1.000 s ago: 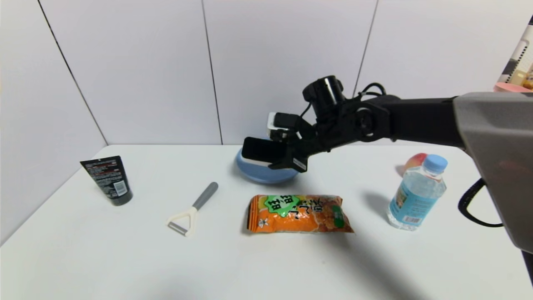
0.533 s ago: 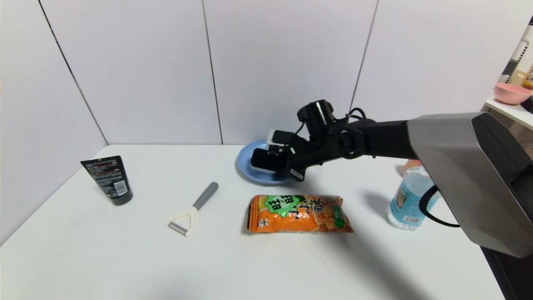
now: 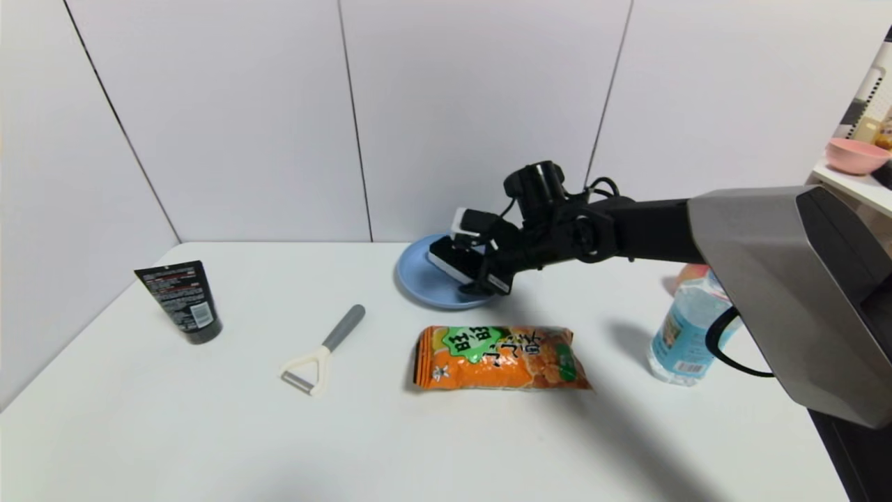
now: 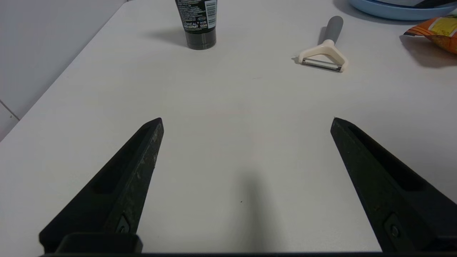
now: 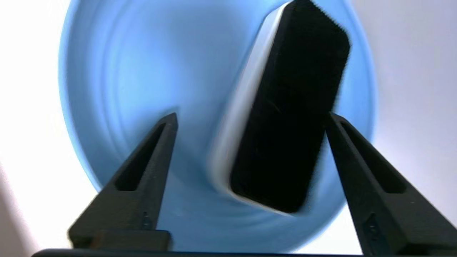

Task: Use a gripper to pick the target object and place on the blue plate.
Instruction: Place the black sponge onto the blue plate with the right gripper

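Observation:
The target object, a flat block with a black top and white base, lies tilted on the blue plate at the table's back middle. My right gripper hovers just over the plate, open. In the right wrist view the target object sits loose between the spread fingers, close against one of them, with the blue plate beneath. My left gripper is open over bare table near the front left and holds nothing.
A black tube stands at the left. A peeler and an orange snack bag lie in front of the plate. A water bottle stands at the right. A pink bowl rests on a side shelf.
My right arm came down over the plate with the block. Its jaws have opened and the block has dropped tilted onto the plate.

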{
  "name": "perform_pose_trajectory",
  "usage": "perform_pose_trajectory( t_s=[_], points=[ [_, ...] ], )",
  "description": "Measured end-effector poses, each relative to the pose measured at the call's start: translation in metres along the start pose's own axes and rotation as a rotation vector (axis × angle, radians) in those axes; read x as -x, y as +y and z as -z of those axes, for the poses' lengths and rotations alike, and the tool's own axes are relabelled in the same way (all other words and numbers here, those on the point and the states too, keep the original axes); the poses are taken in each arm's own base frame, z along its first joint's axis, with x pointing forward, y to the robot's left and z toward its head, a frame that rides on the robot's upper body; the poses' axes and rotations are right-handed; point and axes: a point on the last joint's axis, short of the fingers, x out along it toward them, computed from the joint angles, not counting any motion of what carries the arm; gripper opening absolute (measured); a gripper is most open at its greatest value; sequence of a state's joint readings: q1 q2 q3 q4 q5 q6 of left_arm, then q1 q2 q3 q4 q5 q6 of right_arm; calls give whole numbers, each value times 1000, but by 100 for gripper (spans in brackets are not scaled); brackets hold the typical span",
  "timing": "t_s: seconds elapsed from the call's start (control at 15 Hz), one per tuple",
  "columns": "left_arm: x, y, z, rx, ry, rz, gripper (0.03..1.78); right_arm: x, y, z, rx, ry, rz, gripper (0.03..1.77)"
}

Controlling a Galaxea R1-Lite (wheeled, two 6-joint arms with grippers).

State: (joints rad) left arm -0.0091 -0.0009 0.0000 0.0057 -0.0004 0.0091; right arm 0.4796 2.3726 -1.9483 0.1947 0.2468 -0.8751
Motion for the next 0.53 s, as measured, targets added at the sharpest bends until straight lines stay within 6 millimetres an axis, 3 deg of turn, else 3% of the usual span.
perform_pose_trajectory(
  t_s=[0.27,0.4,0.53],
  points=[
    [0,0,0,0,0,0,169,19,-9,-19,-25,-63,57,155],
    [0,0,0,0,0,0,169,45,-22,-36,-41,-133,129,159],
    [0,0,0,0,0,0,169,86,-32,-59,-109,-203,182,162]
  ],
)
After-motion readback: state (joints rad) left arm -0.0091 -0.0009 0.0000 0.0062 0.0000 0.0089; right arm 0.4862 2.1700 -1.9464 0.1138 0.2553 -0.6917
